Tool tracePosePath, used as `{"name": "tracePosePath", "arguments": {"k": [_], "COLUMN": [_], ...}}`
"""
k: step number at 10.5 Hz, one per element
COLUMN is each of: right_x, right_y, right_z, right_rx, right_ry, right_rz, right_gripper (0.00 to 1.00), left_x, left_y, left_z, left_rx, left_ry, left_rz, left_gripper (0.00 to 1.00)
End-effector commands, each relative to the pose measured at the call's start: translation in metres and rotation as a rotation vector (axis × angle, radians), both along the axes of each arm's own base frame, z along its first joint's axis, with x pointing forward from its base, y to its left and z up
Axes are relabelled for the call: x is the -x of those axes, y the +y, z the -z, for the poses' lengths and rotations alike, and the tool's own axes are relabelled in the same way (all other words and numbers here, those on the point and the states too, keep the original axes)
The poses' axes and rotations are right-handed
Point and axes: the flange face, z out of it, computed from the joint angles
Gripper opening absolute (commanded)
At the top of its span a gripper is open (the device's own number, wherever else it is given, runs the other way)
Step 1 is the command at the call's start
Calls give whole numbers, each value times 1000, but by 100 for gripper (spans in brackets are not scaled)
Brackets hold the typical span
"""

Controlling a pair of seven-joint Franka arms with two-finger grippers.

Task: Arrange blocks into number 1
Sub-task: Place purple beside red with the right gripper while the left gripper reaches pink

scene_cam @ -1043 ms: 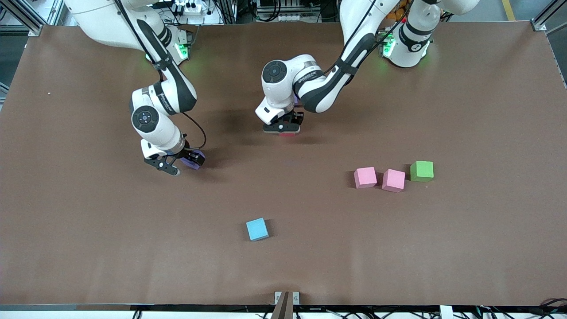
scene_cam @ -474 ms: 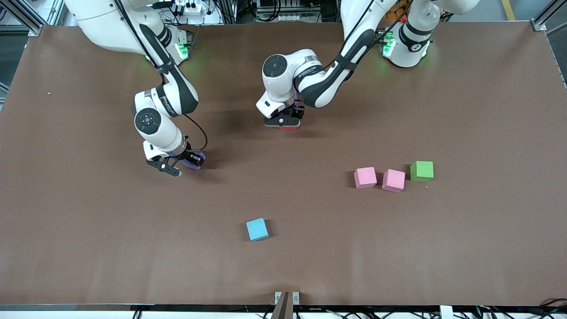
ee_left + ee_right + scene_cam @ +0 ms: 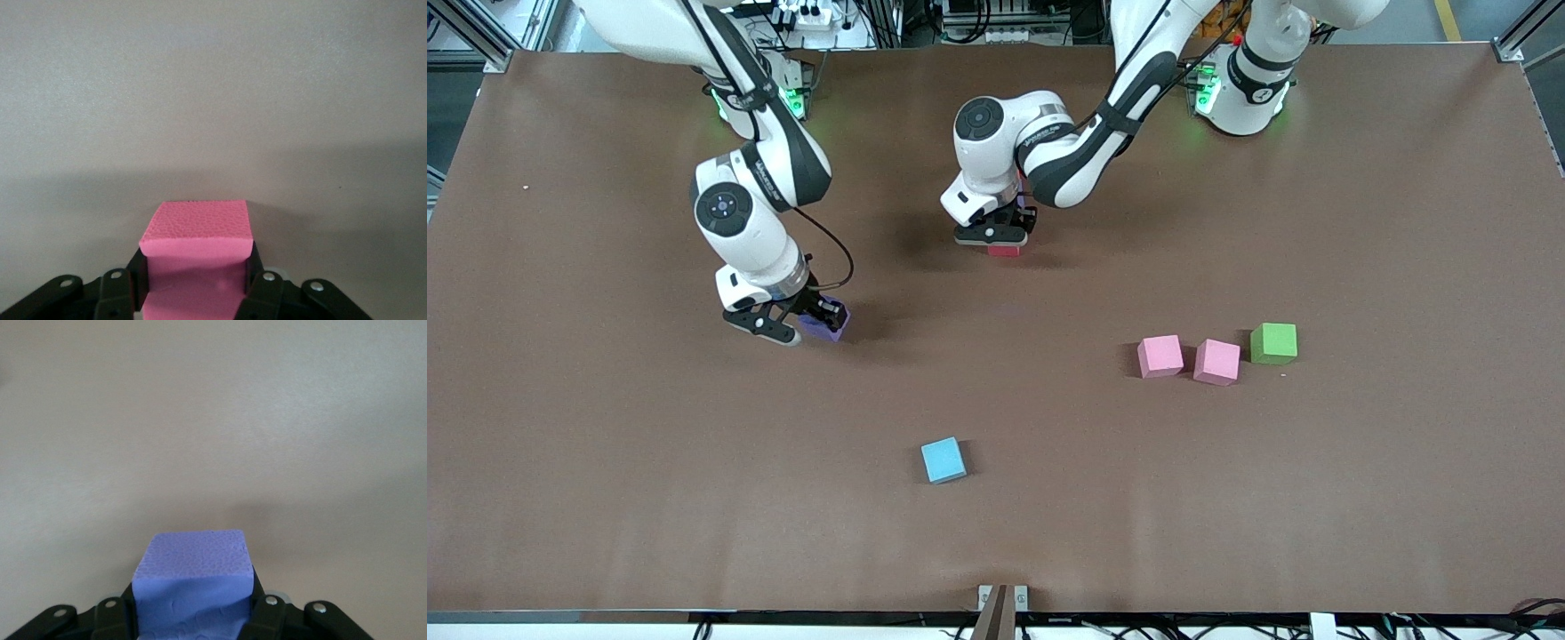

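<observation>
Both arms reach down with fingers clamped.
Right gripper (image 3: pixel 811 318) grips a purple block (image 3: pixel 827 322); left gripper (image 3: pixel 996 238), at its 2 o'clock, grips a red block (image 3: pixel 1004 251).

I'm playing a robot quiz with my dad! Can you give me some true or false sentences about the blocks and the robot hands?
1. The right gripper is shut on a purple block. True.
2. The left gripper is empty. False: it is shut on a red block, which looks pink in the left wrist view.
3. Two pink blocks sit side by side on the table. True.
4. The green cube is stacked on a pink block. False: it sits on the table beside them.
5. The light-blue cube lies nearer the front camera than the pink blocks. True.
</observation>
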Motion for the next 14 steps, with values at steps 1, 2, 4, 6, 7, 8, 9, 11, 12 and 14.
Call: {"name": "tracePosePath", "arguments": {"k": [1, 2, 4, 6, 7, 8, 9, 11, 12, 14], "right_x": [13, 18, 23, 25, 26, 26, 26, 25, 26, 28], "right_y": [16, 28, 38, 43, 44, 45, 45, 41, 39, 40], "right_z": [-10, -13, -21, -22, -21, -21, -21, -24, -23, -22], "right_rx": [5, 3, -4, -4, -4, -4, -3, -4, -1, 5], "right_ry": [-13, -18, -33, -34, -33, -33, -31, -34, -30, -21], "right_rz": [-48, -71, -91, -100, -102, -105, -105, -100, -101, -121], "right_gripper": [45, 45, 45, 45, 45, 45, 45, 45, 45, 45], "left_x": [22, 24, 29, 35, 37, 37, 31, 27, 25, 6], "left_y": [13, 11, 8, 5, 3, 3, 7, 6, 5, 0], "left_z": [31, 31, 30, 30, 28, 28, 29, 27, 24, 4], "left_rx": [-8, -6, -1, 1, 5, 7, 5, 4, 10, 45], "left_ry": [15, 16, 17, 21, 22, 22, 24, 2, -2, -29], "left_rz": [-8, -15, -55, -82, -89, -89, -81, -59, -62, -87], "left_gripper": [0, 0, 0, 0, 0, 3, 50, 100, 100, 100]}}
